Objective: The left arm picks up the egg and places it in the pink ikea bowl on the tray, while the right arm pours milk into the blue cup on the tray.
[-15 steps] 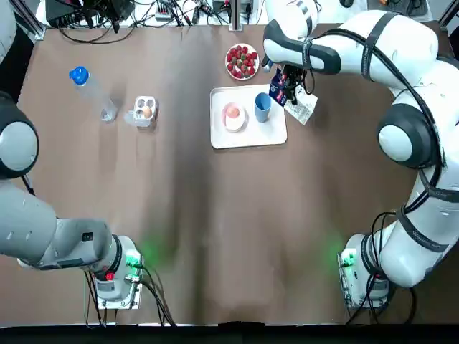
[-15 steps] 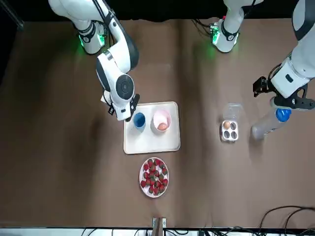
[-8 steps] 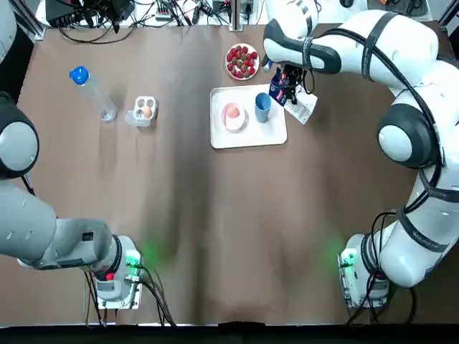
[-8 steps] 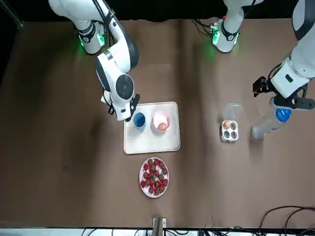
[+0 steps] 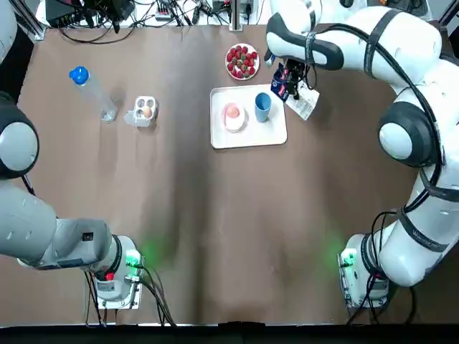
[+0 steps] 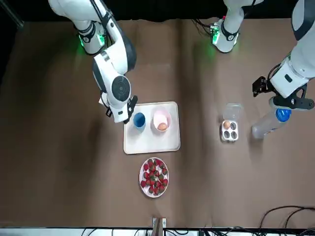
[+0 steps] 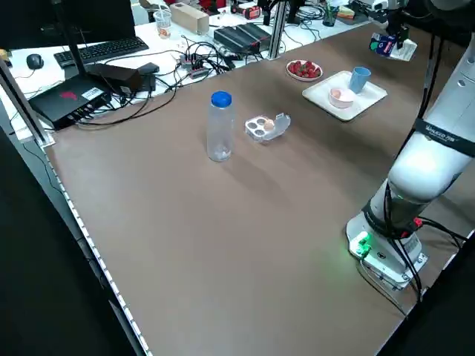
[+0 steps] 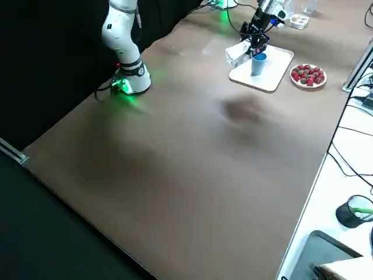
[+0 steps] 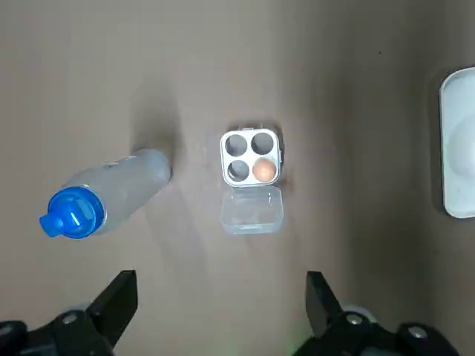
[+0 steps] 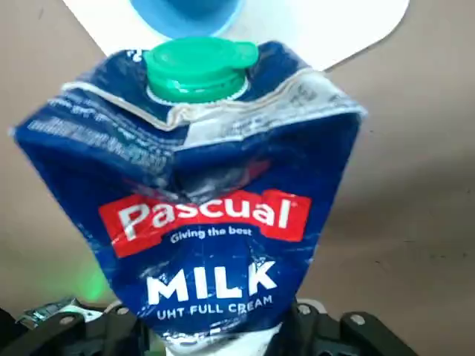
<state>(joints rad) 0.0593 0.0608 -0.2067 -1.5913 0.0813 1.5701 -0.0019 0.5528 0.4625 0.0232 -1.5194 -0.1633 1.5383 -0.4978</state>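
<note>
My right gripper (image 5: 290, 77) is shut on a crumpled blue milk carton (image 10: 208, 193) with a green cap, held above the table just off the tray's far right corner. The blue cup (image 5: 262, 106) stands on the white tray (image 5: 251, 135) beside the pink bowl (image 5: 233, 116), and an egg (image 6: 162, 127) lies in that bowl. Another egg (image 9: 263, 170) sits in the small open egg box (image 5: 145, 110) to the left. High above that box and the bottle, my left gripper (image 9: 219, 311) is open and holds nothing.
A clear water bottle (image 5: 92, 92) with a blue cap stands left of the egg box. A plate of strawberries (image 5: 242, 61) sits behind the tray. Cables and equipment lie beyond the table's far edge.
My right gripper has drawn the milk carton slightly away from the blue cup, toward the far right. The left arm has not moved.
</note>
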